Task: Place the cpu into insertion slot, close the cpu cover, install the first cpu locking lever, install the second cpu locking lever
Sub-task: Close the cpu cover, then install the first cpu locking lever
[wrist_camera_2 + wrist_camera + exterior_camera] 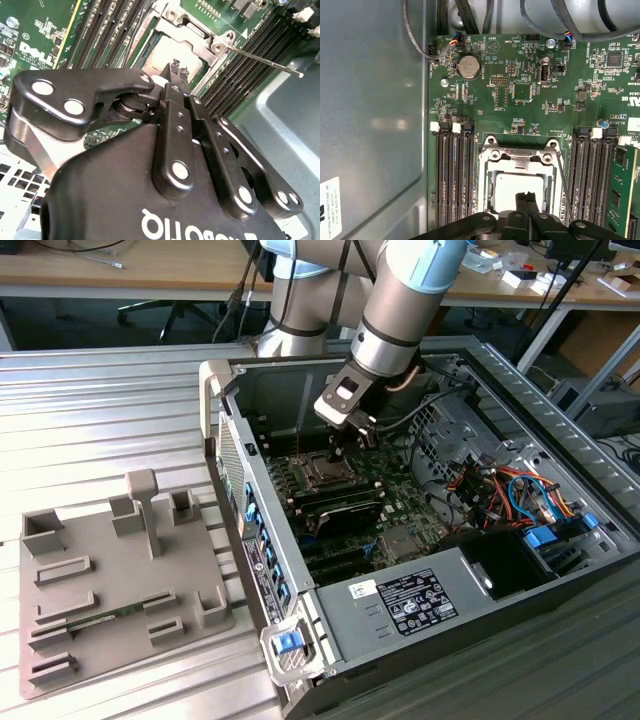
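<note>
Your gripper [336, 454] hangs inside the open computer case [215, 390], fingers pressed together with nothing between them, tips aimed down at the socket. The cpu [512, 189] lies in that socket with its silvery top up, so you can count the first step as done. The cpu cover [520, 159] looks to lie flat, framing the chip, so the second step seems done as well, though I cannot tell whether it is fully seated. A locking lever [265, 62], a thin wire rod, angles free of the socket's corner, so judge it unlatched; the other lever I cannot make out, so treat both lever steps as open. The fingertips sit over the chip's top; touching or just above, I cannot tell. In the exterior view the power supply [405, 605] lies at five o'clock from the gripper; the grey fixture tray [100, 540] lies at eight o'clock, well apart, outside the case.
</note>
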`<state>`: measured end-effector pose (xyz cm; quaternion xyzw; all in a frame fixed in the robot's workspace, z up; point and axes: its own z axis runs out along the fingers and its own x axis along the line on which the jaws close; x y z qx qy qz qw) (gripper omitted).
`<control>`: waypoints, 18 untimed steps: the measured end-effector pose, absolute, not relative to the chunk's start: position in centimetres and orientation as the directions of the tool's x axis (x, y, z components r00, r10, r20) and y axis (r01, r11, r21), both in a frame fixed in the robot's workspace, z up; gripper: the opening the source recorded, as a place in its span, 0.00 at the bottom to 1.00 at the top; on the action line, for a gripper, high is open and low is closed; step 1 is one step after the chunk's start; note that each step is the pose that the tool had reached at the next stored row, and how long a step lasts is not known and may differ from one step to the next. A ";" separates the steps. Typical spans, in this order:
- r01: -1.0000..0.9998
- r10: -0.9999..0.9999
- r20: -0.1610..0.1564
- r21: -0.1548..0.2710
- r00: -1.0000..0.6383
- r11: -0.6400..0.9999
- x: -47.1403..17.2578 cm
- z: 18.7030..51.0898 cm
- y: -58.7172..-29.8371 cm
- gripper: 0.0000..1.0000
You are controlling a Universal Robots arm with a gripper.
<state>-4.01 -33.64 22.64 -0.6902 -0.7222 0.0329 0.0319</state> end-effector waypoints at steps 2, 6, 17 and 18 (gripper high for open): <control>0.995 0.999 0.001 -0.092 -0.045 0.045 -4.0 22.7 -33.6 0.11; 0.995 0.999 0.001 -0.092 -0.045 0.045 -4.0 22.7 -33.6 0.11; 0.989 0.993 0.001 -0.092 -0.119 0.118 -4.0 22.7 -33.6 0.11; 0.983 0.987 0.001 -0.092 -0.159 0.158 -4.0 22.7 -33.6 0.11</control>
